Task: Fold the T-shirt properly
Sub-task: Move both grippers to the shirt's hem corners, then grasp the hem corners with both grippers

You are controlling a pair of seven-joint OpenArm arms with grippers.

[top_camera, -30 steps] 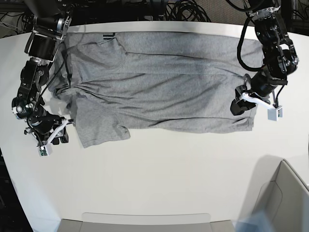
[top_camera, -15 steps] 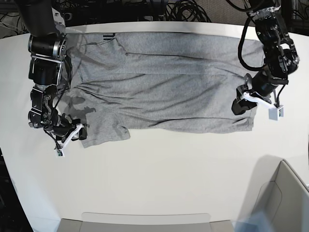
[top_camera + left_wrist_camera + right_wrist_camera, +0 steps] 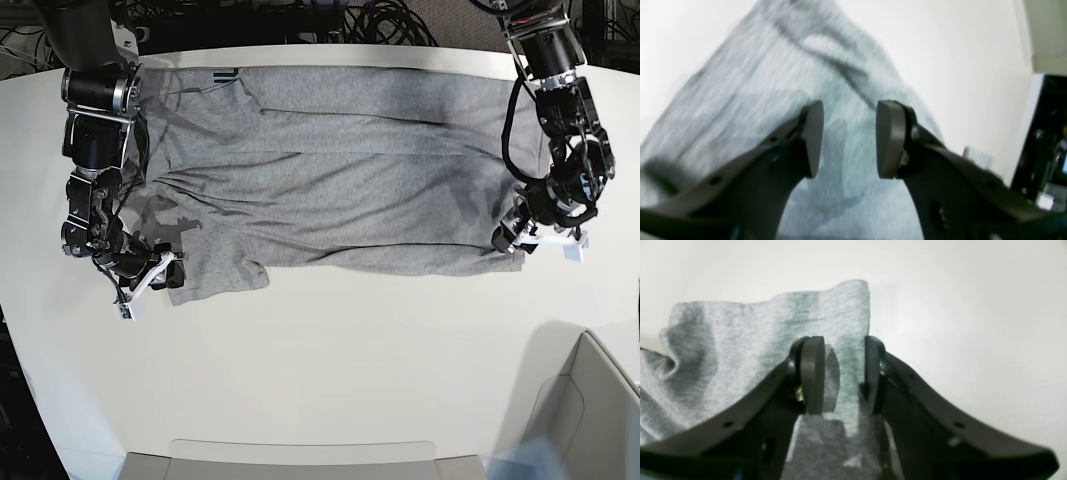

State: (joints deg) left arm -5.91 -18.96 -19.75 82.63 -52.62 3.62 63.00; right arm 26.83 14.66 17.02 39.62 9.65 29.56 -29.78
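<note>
The heather-grey T-shirt (image 3: pixel 340 190) lies spread out across the far half of the white table (image 3: pixel 330 350), with a scrap of black print near the collar. In the base view my right gripper (image 3: pixel 172 272) sits low at the sleeve's outer corner on the left. The right wrist view shows that gripper (image 3: pixel 844 373) open, its fingers astride the sleeve's edge (image 3: pixel 740 333). My left gripper (image 3: pixel 503 240) hangs over the shirt's lower right hem corner. It (image 3: pixel 849 136) stands open above the blurred grey cloth (image 3: pixel 756 83), holding nothing.
A grey bin (image 3: pixel 590 410) stands at the table's front right corner. A flat tray edge (image 3: pixel 300 455) runs along the front. Black cables (image 3: pixel 380 20) lie behind the table. Dark equipment (image 3: pixel 1050 140) shows at the right of the left wrist view.
My right gripper came down to the sleeve corner. My left gripper dropped toward the lower hem corner and its jaws spread wider.
</note>
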